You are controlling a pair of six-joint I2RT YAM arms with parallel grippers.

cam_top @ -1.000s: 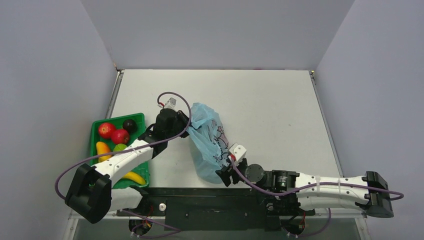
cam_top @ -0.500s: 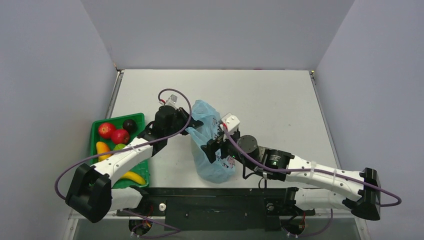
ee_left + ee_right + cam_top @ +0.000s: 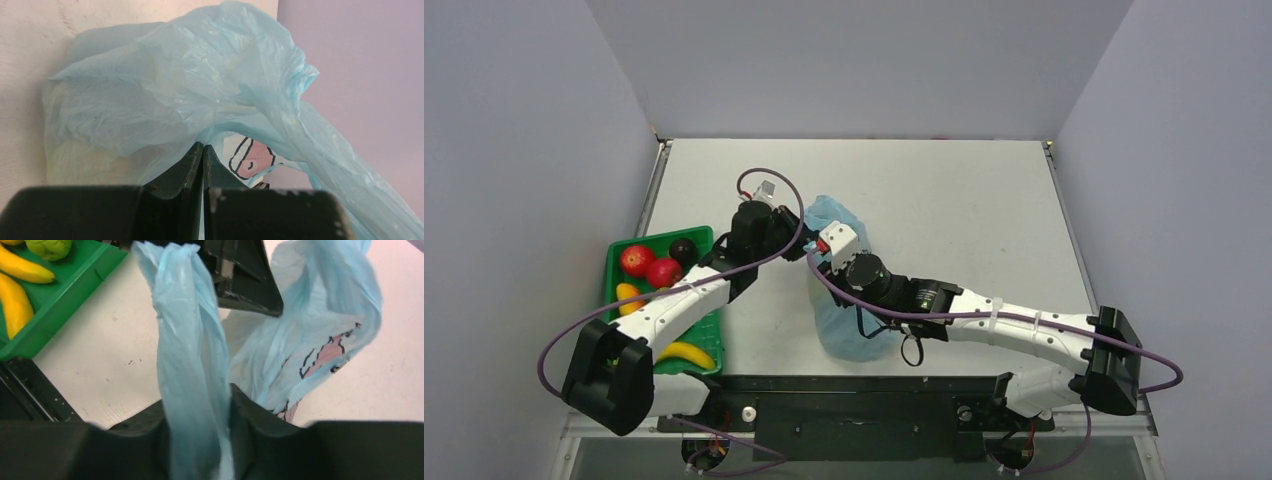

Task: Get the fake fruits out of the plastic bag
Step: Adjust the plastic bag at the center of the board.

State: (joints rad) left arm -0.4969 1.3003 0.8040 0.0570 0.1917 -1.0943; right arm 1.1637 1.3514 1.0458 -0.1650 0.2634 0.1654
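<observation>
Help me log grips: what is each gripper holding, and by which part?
Both hold the plastic bag: left gripper pinches film at its top; right gripper clamps a twisted strip, likely a handle.

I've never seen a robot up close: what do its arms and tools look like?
The left arm and right arm are slim white tubes linked by chunky black round joints. A thin purple cable loops loosely along each. The left tool and right tool are black, each with two flat dark fingers. A small white box sits near each wrist.
</observation>
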